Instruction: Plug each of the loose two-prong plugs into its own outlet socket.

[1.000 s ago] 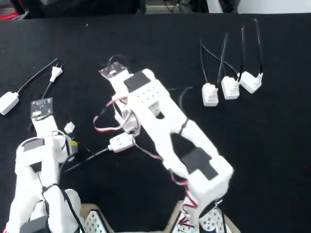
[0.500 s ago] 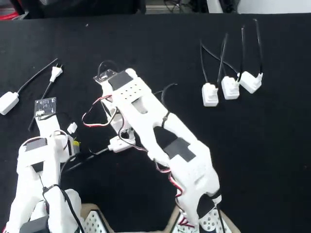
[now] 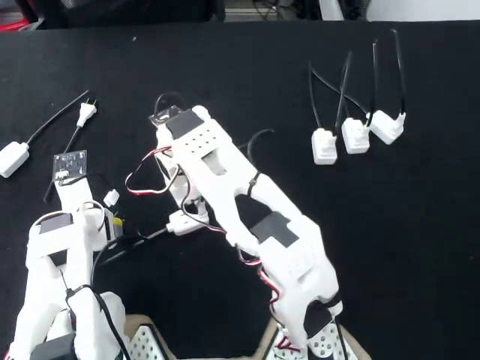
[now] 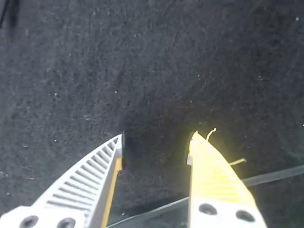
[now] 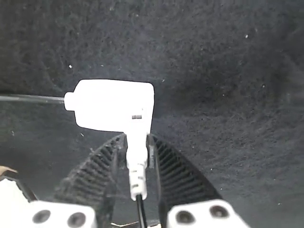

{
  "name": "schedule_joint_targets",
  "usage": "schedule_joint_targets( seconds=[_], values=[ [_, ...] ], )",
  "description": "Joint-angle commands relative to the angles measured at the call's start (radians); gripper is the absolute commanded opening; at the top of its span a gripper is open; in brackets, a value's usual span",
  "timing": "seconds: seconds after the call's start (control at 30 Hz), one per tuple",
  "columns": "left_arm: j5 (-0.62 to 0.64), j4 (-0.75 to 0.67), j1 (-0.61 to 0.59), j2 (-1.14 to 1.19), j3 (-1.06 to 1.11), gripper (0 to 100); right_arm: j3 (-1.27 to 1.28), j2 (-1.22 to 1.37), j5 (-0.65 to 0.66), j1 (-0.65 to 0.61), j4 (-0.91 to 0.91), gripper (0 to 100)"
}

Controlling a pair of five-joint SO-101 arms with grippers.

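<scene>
2 white arms work over the black cloth-covered counter (image 3: 420,247). On the right arm, the right pincer (image 5: 137,148) is clenched on a slim white two-prong plug (image 5: 136,164). Its black ribbed fingers (image 5: 176,173) sit on either side of the plug, and a black cord trails out the back between them. The plug body butts against a white rounded socket block (image 5: 111,104); prongs can't be seen. A thin black cord leaves the block's far end. From above, that white rounded socket block (image 3: 184,222) sits near the counter's middle-front, half under the right arm's wrist.

On the other arm, the left pincer (image 4: 156,138) is released. 1 white ribbed finger (image 4: 90,183) and 1 yellow finger (image 4: 213,173) are spread apart with only cloth between them. A thin black cable (image 4: 273,175) runs across just beside the yellow one. From above, the left pincer (image 3: 111,210) hangs to the left of the held block, near it.

Far left: 1 loose white two-prong plug (image 3: 87,112) on a black cord. It lies apart from a white socket block (image 3: 13,158) at the counter's left edge.

Back right: a row of 3 white socket blocks (image 3: 355,136), close together, with black cords running toward the back.
</scene>
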Motion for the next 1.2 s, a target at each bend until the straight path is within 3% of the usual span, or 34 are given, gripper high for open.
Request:
schedule_joint_targets(
  seconds=[0.0,0.6,0.67,0.8,0.93,1.17],
  values=[
    [0.011,-0.005,0.010,-0.014,-0.015,23,-0.015,0.018,-0.041,-0.008,0.000,1.0],
    [0.012,-0.005,-0.012,-0.015,-0.015,23,0.153,-0.067,-0.044,-0.008,-0.210,1.4],
    [0.015,-0.008,-0.036,-0.015,-0.015,23,0.202,-0.139,-0.015,-0.021,-0.238,4.4],
    [0.017,-0.002,-0.041,-0.015,-0.025,23,0.262,-0.291,0.049,-0.046,-0.258,20.8],
    [0.018,-0.002,-0.045,-0.015,-0.027,23,0.248,-0.400,0.264,-0.060,-0.261,23.3],
    [0.035,0.000,-0.136,-0.015,-0.030,23,0.176,-0.438,0.948,-0.064,-0.169,23.0]
  ],
)
